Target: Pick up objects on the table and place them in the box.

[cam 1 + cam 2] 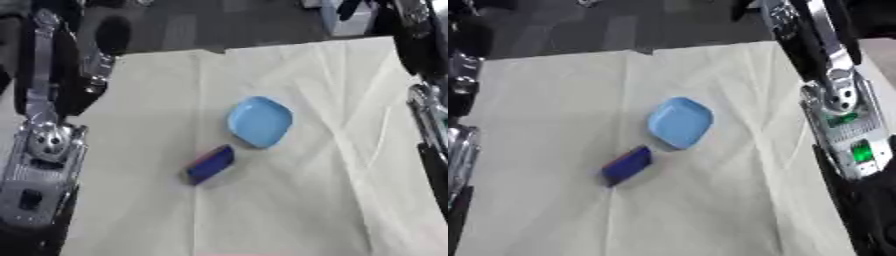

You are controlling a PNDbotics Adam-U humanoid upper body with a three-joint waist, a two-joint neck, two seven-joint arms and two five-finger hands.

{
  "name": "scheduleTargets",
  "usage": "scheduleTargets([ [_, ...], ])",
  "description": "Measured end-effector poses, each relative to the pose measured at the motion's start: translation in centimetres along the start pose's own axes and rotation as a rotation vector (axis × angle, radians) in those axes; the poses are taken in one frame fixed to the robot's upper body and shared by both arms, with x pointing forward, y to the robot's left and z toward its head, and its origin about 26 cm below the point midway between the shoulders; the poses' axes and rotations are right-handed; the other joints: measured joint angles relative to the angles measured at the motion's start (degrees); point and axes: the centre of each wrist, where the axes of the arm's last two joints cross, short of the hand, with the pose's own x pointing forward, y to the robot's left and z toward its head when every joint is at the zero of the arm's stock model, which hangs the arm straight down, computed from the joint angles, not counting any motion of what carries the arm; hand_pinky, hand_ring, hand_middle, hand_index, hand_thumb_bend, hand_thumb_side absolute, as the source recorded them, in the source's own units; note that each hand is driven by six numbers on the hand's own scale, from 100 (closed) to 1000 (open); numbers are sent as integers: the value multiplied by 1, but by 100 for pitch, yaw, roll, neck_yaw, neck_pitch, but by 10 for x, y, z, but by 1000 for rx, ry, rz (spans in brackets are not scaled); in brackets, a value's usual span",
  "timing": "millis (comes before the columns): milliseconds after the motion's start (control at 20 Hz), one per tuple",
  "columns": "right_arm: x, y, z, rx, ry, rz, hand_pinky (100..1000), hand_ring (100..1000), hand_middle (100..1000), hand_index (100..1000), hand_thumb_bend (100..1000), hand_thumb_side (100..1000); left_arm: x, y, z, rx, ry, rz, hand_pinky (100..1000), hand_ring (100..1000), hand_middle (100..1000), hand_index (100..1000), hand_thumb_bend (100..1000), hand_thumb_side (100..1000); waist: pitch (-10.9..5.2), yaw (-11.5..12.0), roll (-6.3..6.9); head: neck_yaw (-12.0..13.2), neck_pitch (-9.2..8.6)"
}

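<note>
Centrally, blue dish (260,121) near dark blue block (210,164), cream cloth (332,200) beneath

no readable text, labels or numbers anywhere

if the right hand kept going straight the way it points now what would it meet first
Probably nothing. The right hand shows as a silver metal gripper along the right side, heading forward and up, away from the cloth, well off the blue dish and dark blue block. Depth is unclear.
</note>
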Motion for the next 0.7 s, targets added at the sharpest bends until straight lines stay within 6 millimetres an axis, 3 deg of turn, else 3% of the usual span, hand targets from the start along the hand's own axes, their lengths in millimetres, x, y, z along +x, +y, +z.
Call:
scheduleTargets([
  [200, 0, 0, 0, -2, 2, -1, 505, 418, 607, 872, 100, 886, -6, -6, -3, -85, 65, -109, 847, 634, 925, 977, 718, 789, -33, -24, 35, 10, -1],
  [350, 0, 0, 0, -3, 3, -2, 505, 418, 607, 875, 100, 886, -12, -12, -2, -151, 131, -182, 754, 575, 902, 979, 734, 786, -40, -33, 43, 25, -1],
  [450, 0, 0, 0, -2, 4, -3, 505, 418, 607, 874, 100, 886, -16, -16, -1, -193, 175, -221, 742, 574, 877, 959, 718, 793, -42, -33, 58, 25, -1],
  [700, 0, 0, 0, 1, 7, -6, 506, 418, 607, 872, 100, 886, -19, -27, 2, -284, 255, -292, 779, 709, 860, 933, 701, 814, -62, -35, 73, 29, -1],
])
